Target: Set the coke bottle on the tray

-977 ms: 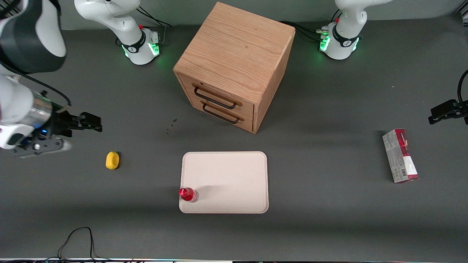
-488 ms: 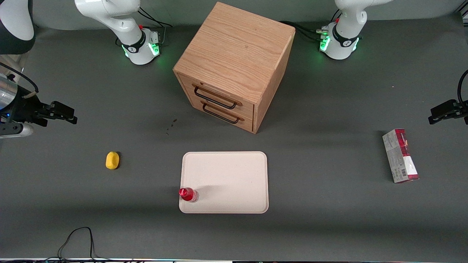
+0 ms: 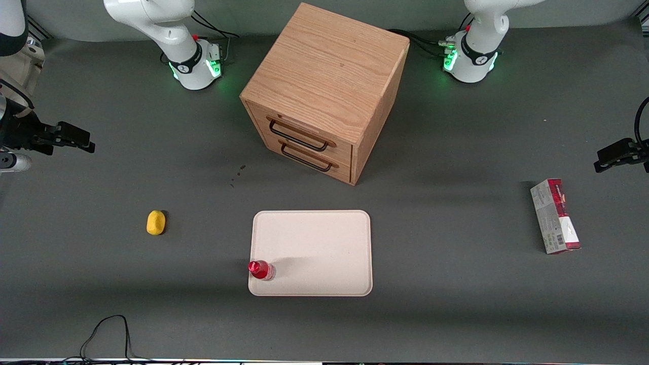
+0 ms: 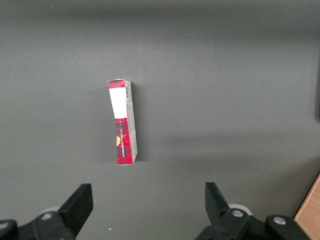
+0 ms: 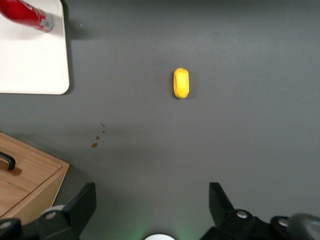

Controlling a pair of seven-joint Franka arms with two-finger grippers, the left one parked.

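Task looks done: coke bottle (image 3: 261, 269) stands upright on tray (image 3: 324, 243), at edge nearest pincer (close to rim, little margin). Pincer (image 5: 152, 200) spread wide, empty, well apart from bottle, above bare desk (image 3: 456, 314) at working arm's end. Yellow object (image 3: 156, 222) lies between; room around pincer open.

White arm (image 3: 152, 20) with green-lit base, black cables, and black two-fingered pincer (image 3: 76, 138).
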